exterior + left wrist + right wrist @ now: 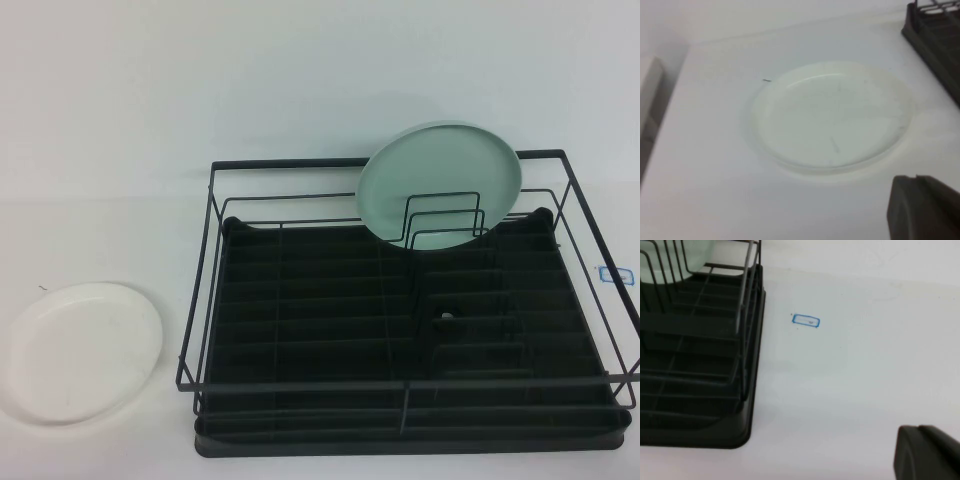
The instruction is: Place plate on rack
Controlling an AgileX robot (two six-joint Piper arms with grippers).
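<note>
The white plate (82, 350) lies flat on the table at the left, apart from the rack; it fills the middle of the left wrist view (832, 117). The black wire rack (405, 385) stands centre-right; its corner shows in the left wrist view (935, 35) and its side in the right wrist view (700, 365). My left gripper (917, 178) hangs above the table just short of the plate, shut and empty. My right gripper (920, 429) hangs over bare table to the right of the rack, shut and empty. Neither gripper shows in the high view.
A pale mint-green plate (440, 195) stands upright in the wire dividers at the back of the rack. A small blue rectangle mark (615, 274) is on the table right of the rack, also in the right wrist view (805, 321).
</note>
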